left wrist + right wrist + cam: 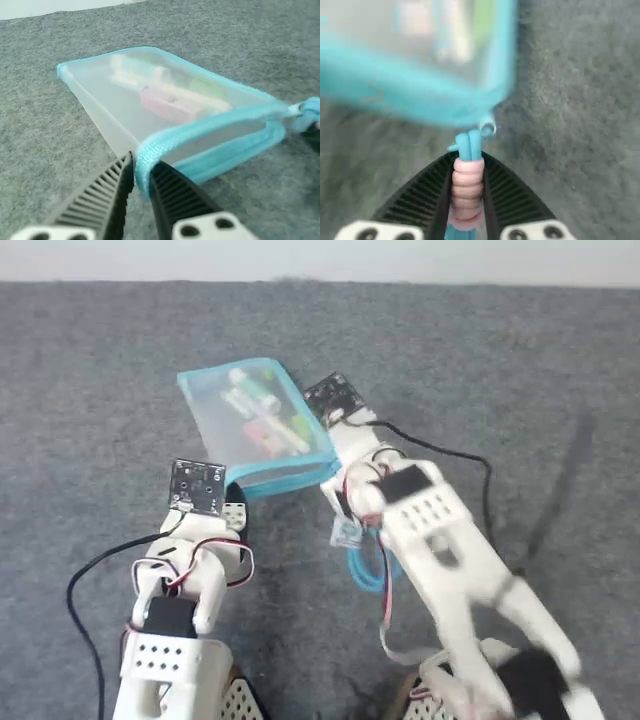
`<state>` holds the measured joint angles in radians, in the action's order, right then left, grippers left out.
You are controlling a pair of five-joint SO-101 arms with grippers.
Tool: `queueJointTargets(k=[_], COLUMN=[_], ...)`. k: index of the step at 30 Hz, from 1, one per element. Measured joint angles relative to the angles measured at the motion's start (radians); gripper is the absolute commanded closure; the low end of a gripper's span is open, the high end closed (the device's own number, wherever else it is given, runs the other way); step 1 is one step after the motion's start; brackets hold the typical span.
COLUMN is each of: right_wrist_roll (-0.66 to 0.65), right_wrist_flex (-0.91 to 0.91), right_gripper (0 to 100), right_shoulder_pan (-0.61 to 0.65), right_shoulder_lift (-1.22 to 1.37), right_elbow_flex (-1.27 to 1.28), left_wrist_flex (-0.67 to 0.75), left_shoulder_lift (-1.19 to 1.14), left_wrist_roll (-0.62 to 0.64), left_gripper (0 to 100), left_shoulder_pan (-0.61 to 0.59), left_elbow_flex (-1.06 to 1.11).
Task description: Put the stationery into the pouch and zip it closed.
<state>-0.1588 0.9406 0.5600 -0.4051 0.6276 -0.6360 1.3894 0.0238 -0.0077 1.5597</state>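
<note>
1. My left wrist view shows the left gripper point(141, 172) pinched narrow on the blue zip edge point(200, 131) at one corner of the pouch point(115, 107). In the high view, that arm's camera board point(197, 485) sits over this corner.
2. My right wrist view shows the right gripper point(468, 162) clamped on the pull cord point(469, 142), around its pink coil point(467, 192), just below the pouch's other near corner.
3. From the high view, the pouch is held up between the two grippers, with the stationery point(262, 418) inside it.
4. I cannot tell whether the zip is fully shut.
5. The worktop point(100, 370) has a grey, felt-like covering, and a pale wall point(320, 260) runs along its far side.
</note>
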Motion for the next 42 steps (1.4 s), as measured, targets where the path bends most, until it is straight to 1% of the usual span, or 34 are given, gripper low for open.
queueJointTargets(k=[2, 5, 11, 16, 23, 27, 29, 32, 35, 39, 42], right_wrist_roll=[-0.028, -0.057, -0.110, -0.137, -0.137, -0.137, -0.137, -0.137, -0.137, -0.141, -0.180], right_wrist_flex=[0.092, 0.157, 0.164, 0.210, 0.258, 0.259, 0.259, 0.259, 0.261, 0.301, 0.316], right_gripper=[99.3, 99.3, 99.3, 99.3, 99.3, 99.1, 94.8, 82.4, 74.0, 72.6, 72.5], right_shoulder_pan=[0.041, 0.107, 0.233, 0.348, 0.489, 0.511, 0.517, 0.539, 0.552, 0.568, 0.572], right_shoulder_lift=[-0.123, -0.210, -0.215, -0.222, -0.348, -0.368, -0.368, -0.370, -0.385, -0.399, -0.400], right_elbow_flex=[0.002, 0.002, 0.003, 0.003, 0.003, 0.003, 0.005, 0.041, 0.054, 0.054, 0.054], left_wrist_flex=[0.000, 0.000, 0.000, 0.000, 0.000, 0.000, 0.000, 0.000, 0.000, 0.000, 0.000], left_shoulder_lift=[0.000, 0.000, 0.000, 0.000, 0.000, 0.000, 0.000, 0.000, 0.000, 0.000, 0.000], left_wrist_roll=[0.000, -0.008, -0.008, -0.008, -0.008, -0.008, -0.008, -0.008, -0.008, -0.008, -0.005], left_gripper=[99, 99, 99, 99, 99, 99, 99, 99, 99, 99, 99], left_shoulder_pan=[0.017, 0.048, 0.071, 0.072, 0.072, 0.072, 0.072, 0.074, 0.057, 0.026, 0.021], left_elbow_flex=[0.000, 0.000, -0.002, -0.002, -0.002, -0.002, -0.002, -0.002, 0.000, 0.000, 0.000])
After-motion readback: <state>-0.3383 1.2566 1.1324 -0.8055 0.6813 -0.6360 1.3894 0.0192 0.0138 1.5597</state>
